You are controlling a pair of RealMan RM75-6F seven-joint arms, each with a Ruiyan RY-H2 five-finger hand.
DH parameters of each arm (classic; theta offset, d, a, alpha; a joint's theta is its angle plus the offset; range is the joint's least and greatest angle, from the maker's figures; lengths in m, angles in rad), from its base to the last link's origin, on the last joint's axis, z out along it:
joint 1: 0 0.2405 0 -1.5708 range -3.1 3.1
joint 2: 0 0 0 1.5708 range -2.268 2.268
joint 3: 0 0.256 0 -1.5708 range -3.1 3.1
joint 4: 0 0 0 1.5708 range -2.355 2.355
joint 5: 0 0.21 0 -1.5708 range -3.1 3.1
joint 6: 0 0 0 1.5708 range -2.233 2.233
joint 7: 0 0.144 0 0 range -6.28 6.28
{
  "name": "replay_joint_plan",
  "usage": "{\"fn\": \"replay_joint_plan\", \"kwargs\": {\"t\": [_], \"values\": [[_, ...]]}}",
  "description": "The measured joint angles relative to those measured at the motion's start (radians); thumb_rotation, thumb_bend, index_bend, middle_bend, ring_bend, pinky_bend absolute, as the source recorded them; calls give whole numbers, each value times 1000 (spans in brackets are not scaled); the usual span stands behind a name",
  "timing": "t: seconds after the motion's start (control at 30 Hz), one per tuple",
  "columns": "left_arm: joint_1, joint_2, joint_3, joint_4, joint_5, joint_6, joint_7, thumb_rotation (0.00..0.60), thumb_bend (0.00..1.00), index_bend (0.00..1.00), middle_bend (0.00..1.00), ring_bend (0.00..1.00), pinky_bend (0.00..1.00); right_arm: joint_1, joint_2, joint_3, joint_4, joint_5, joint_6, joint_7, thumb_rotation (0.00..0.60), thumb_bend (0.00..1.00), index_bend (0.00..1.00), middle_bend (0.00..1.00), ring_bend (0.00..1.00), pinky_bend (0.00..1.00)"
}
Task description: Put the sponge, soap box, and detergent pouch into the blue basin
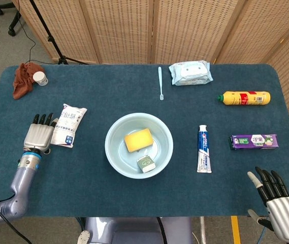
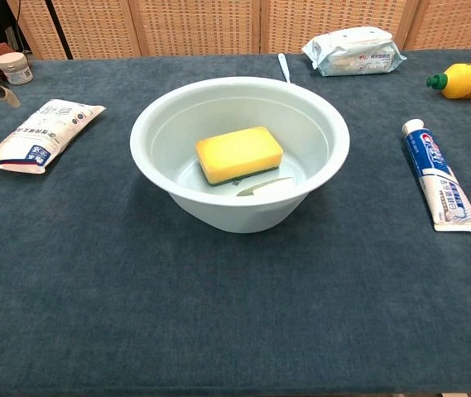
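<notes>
The sponge (image 1: pixel 138 140) and the soap box (image 1: pixel 145 163) already lay inside the blue basin (image 1: pixel 115 152) at the middle of the table (image 1: pixel 108 96), so the step in hand was, by my judgement, the last one: fetching the detergent pouch (image 1: pixel 67 125). The pouch lay flat near the table's left edge, well apart from the basin. The left hand (image 1: pixel 39 133) sat just beside the pouch's outer long edge, its fingers straight and slightly apart, pointing toward the far edge and holding nothing; whether the thumb touched the pouch could not be told. The right hand (image 1: pixel 277 201) hung off the near right corner, fingers spread and empty, far from any task item. The next move seemed to call for the left hand to close over the pouch from its side, pinching the soft, flat pack across its width, then lift it clear of the cloth and carry it toward the basin's near-left rim before letting go above the sponge.
</notes>
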Motion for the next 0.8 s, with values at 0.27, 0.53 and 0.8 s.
{"fn": "replay_joint_plan", "kwargs": {"t": [0.27,0.53,0.8], "values": [[12,-52,3,48,47,15,1,600,133,0,0,0,0,0,0,1,3,2,2,3,600,105,59,0,0,0],[25,-91,-7,91,64,29,-2,600,140,0,0,0,0,-1,0,1,5,-1,6,6,600,105,60,0,0,0],[39,-133,-20,138,84,41,-7,600,143,0,0,0,0,-1,-1,1,7,-1,5,5,600,105,60,0,0,0]]}}
